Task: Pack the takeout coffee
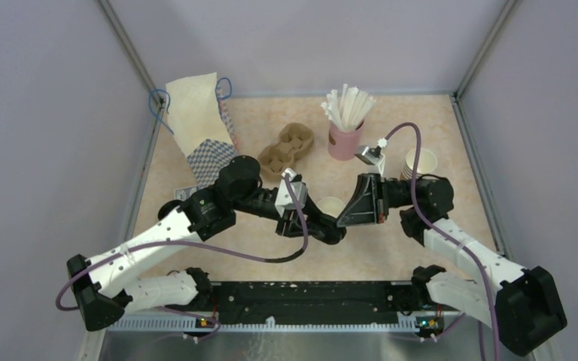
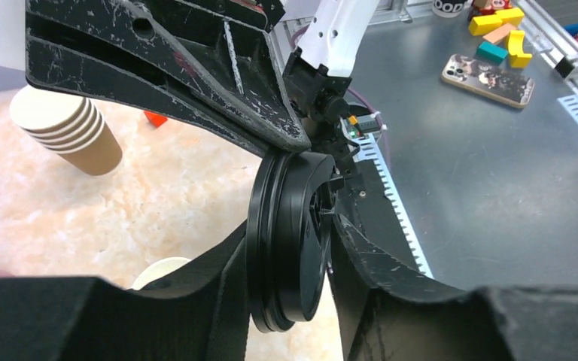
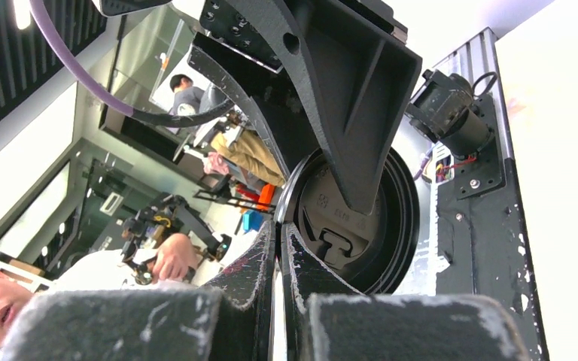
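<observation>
- The lid point(image 2: 293, 226) hangs on edge in the air. The right gripper point(image 3: 280, 241) has its fingers pressed together on the rim, and the left gripper point(image 1: 330, 230) has its fingers close against the two faces.
- The cup point(image 1: 331, 204), open and white inside, stands just beyond both grippers, near the middle.
- Raised marks on the lid are too small to read.
- The table point(image 1: 436, 128) is beige and marbled, with plain lilac walls point(image 1: 308, 37) left, right and far.

Paper bag point(image 1: 196, 113) with blue handles, far left of the table point(image 1: 451, 128). Cardboard cup carrier point(image 1: 286, 150) just beside it. Pink cup point(image 1: 344, 141) holding white straws point(image 1: 348, 105); stacked brown paper cups point(image 1: 419, 162) right of it.
</observation>
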`<state>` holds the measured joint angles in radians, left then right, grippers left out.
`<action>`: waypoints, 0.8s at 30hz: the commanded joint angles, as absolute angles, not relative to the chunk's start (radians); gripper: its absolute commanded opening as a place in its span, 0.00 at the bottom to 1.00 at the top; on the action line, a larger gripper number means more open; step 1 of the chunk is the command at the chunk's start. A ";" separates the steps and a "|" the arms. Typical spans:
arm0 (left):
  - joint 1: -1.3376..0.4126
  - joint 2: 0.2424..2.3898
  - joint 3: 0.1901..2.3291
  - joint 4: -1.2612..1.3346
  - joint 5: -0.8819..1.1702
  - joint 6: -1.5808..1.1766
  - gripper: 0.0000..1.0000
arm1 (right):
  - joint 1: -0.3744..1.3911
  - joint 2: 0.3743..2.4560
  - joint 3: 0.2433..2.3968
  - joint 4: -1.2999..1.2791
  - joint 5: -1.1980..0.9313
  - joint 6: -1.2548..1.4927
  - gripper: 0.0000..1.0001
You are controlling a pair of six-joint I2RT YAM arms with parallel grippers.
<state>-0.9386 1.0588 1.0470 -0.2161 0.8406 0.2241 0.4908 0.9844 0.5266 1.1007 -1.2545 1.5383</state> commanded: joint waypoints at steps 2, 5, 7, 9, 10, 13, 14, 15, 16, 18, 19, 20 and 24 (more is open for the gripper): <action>-0.934 1.051 1.002 -0.102 0.862 0.099 0.42 | 0.500 1.007 0.579 1.156 -1.249 1.531 0.00; -0.934 1.048 0.986 -0.071 0.827 0.053 0.35 | 0.499 1.019 0.589 1.157 -1.234 1.526 0.08; -0.934 1.047 0.982 -0.065 0.769 0.018 0.35 | 0.492 1.022 0.597 1.144 -1.215 1.516 0.15; -0.934 1.039 0.976 -0.064 0.714 -0.012 0.36 | 0.469 1.018 0.603 1.124 -1.197 1.501 0.22; -0.934 1.030 0.968 -0.060 0.685 -0.039 0.37 | 0.451 1.011 0.605 1.091 -1.187 1.488 0.26; -0.934 1.001 0.928 -0.015 0.607 -0.120 0.35 | 0.400 0.970 0.610 0.932 -1.152 1.399 0.36; -0.934 0.996 0.914 0.023 0.592 -0.148 0.35 | 0.392 0.955 0.620 0.839 -1.141 1.331 0.39; -0.934 0.992 0.905 0.038 0.569 -0.176 0.34 | 0.387 0.940 0.638 0.698 -1.122 1.243 0.44; -0.934 0.992 0.901 0.044 0.543 -0.201 0.33 | 0.383 0.914 0.659 0.574 -1.090 1.153 0.46; -0.933 0.999 0.909 0.036 0.473 -0.267 0.33 | 0.379 0.869 0.705 0.320 -0.987 0.969 0.49; -0.932 1.001 0.915 0.029 0.438 -0.289 0.31 | 0.379 0.848 0.732 0.222 -0.938 0.875 0.50; -0.930 1.002 0.915 0.023 0.408 -0.304 0.29 | 0.378 0.829 0.766 0.135 -0.893 0.809 0.50; -0.929 1.019 0.930 -0.063 0.226 -0.282 0.37 | 0.377 0.747 0.850 -0.169 -0.602 0.611 0.52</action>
